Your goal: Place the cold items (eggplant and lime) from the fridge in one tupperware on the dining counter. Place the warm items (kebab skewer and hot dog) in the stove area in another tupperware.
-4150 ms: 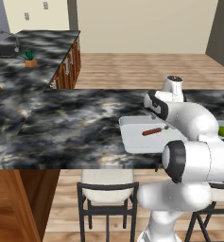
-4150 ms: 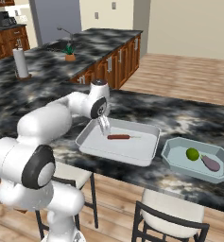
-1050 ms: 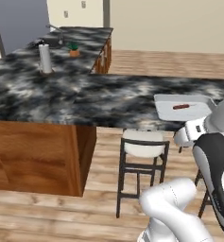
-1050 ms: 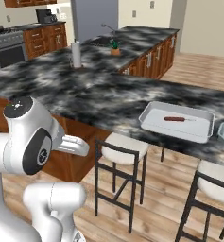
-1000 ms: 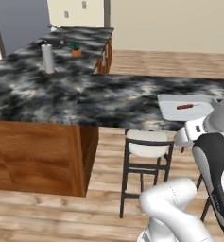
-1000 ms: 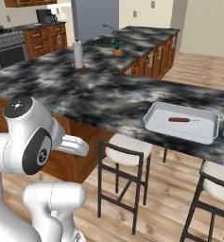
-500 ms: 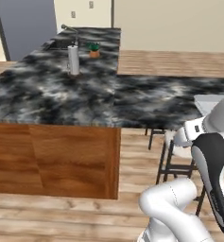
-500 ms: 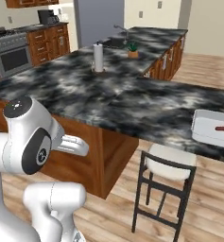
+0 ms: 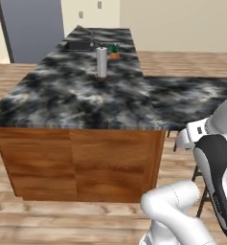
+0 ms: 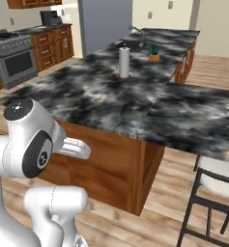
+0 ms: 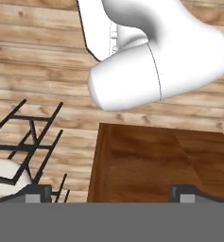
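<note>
Beside the dining counter [image 9: 76, 95] the gripper [image 11: 111, 189] hung wide open, empty. Kebab skewer judged light, stiff, thin: best pinched mid-stick, last seen in the white tray.

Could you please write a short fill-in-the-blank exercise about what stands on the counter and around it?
1. The white paper towel roll stands ____ on the dining counter.
2. Beyond the roll sits a small potted ____.
3. The stove area is seen in the ____ base view.
4. A stool with a black frame stands on the ____ floor.

Missing words: upright; plant; right; wood
</note>
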Robot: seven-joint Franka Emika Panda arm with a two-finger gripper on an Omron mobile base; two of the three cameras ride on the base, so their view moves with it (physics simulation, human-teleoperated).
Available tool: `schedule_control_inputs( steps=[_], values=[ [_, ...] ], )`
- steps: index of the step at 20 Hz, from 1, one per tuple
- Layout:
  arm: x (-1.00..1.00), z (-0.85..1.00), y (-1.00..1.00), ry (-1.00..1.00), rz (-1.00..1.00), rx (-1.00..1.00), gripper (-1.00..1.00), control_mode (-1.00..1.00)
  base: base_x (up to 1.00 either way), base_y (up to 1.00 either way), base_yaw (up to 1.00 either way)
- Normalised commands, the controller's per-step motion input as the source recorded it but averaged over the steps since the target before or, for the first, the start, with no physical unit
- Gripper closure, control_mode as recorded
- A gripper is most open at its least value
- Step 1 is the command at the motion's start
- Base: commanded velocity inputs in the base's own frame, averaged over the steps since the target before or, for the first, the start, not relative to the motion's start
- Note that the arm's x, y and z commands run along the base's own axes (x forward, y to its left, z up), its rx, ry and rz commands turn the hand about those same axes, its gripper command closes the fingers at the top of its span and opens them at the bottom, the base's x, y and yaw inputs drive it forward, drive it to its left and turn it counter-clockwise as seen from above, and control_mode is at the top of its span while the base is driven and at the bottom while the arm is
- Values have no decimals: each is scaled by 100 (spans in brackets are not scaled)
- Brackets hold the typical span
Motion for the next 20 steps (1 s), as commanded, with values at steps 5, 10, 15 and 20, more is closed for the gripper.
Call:
schedule_control_inputs(
  steps=[5, 10, 15, 20],
  values=[
    [0, 0, 0, 0, 0, 0, -100, 100, 6, 100, 1],
    [0, 0, 0, 0, 0, 0, -100, 100, 12, 100, 11],
    [0, 0, 0, 0, 0, 0, -100, 100, 25, 100, 18],
    [0, 0, 0, 0, 0, 0, -100, 100, 29, 100, 24]
  ],
)
